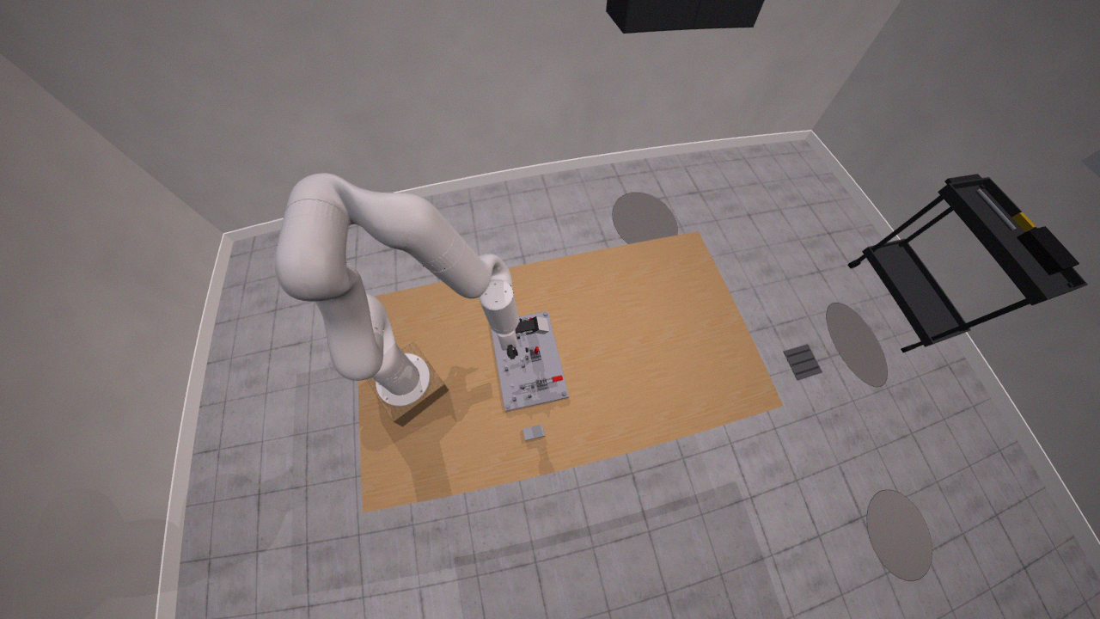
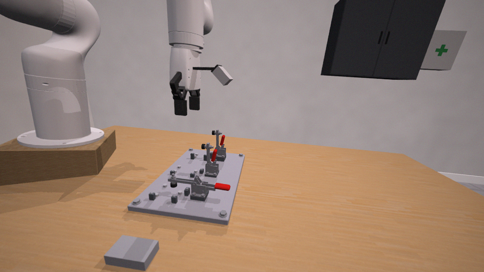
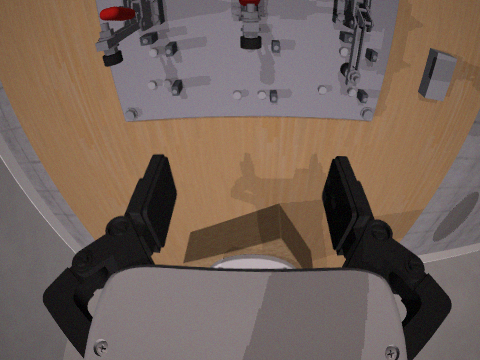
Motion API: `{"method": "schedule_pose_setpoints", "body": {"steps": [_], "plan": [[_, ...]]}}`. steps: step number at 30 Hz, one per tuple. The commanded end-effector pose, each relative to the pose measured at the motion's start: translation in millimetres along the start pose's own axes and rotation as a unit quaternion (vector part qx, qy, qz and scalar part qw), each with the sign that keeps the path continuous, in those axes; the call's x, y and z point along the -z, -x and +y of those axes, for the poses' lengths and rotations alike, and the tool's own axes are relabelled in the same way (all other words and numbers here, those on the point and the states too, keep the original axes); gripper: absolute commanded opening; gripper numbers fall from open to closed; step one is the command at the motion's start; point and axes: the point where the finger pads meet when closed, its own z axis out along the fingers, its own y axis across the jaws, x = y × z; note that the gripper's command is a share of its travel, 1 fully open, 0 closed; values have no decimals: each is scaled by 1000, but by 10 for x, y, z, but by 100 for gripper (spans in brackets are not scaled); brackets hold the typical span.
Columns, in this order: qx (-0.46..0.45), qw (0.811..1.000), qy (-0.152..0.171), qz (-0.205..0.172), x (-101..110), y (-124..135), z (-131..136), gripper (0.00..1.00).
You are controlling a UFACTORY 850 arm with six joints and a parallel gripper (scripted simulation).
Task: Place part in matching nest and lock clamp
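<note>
The grey block part (image 1: pixel 533 433) (image 2: pixel 132 251) (image 3: pixel 438 74) lies flat on the wooden table (image 1: pixel 653 323) (image 2: pixel 343 214), a little off the near short end of the grey fixture plate (image 1: pixel 516 400) (image 2: pixel 188 208) (image 3: pixel 307 100). The plate carries three nests in a row, each with a red-handled clamp. The near clamp (image 2: pixel 221 186) has its handle lying flat and its bar down. The middle clamp (image 2: pixel 214 155) and the far clamp (image 2: pixel 222 139) (image 3: pixel 116 12) have their handles upright. All nests are empty. My gripper (image 1: pixel 510 352) (image 2: pixel 186 109) (image 3: pixel 249 174) is open and empty, high above the plate's left long side.
The arm's wooden base block (image 1: pixel 418 400) (image 2: pixel 49 162) stands on the table left of the plate. A black cabinet (image 2: pixel 378 34) hangs on the far wall. A black cart (image 1: pixel 984 254) stands off the table at the right.
</note>
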Motion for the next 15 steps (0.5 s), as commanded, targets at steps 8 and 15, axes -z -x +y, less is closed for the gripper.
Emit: {"method": "schedule_pose_setpoints", "body": {"steps": [8,15], "plan": [[2,1000,-8,1,-10,-55,1022,100],[2,1000,-8,1,-20,-79,1702,100]]}}
